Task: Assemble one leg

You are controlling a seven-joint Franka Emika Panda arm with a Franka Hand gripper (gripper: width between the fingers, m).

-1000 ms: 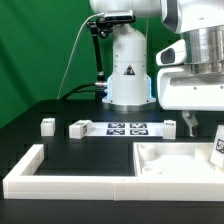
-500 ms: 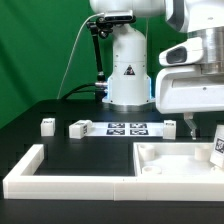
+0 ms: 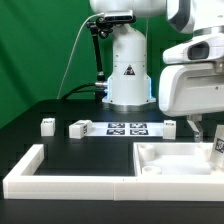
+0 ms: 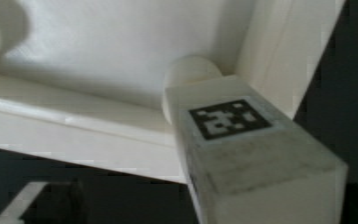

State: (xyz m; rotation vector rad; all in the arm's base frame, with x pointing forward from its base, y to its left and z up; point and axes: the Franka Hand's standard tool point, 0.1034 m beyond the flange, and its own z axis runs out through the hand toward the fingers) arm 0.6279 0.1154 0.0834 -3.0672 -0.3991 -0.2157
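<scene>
exterior view: we see the gripper [image 3: 203, 130] low over the large white tray part [image 3: 160, 158], just beside the leg [image 3: 217, 143] at the tray's edge on the exterior view's right. in the wrist view the leg's tag shows close up, by the tray's wall. the jaws stand open.

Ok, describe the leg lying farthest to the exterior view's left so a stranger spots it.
Find the marker board in front of the robot's white base. Toward the exterior view's left lies one white block beside it; the leg sits beyond, alone and narrower.
</scene>
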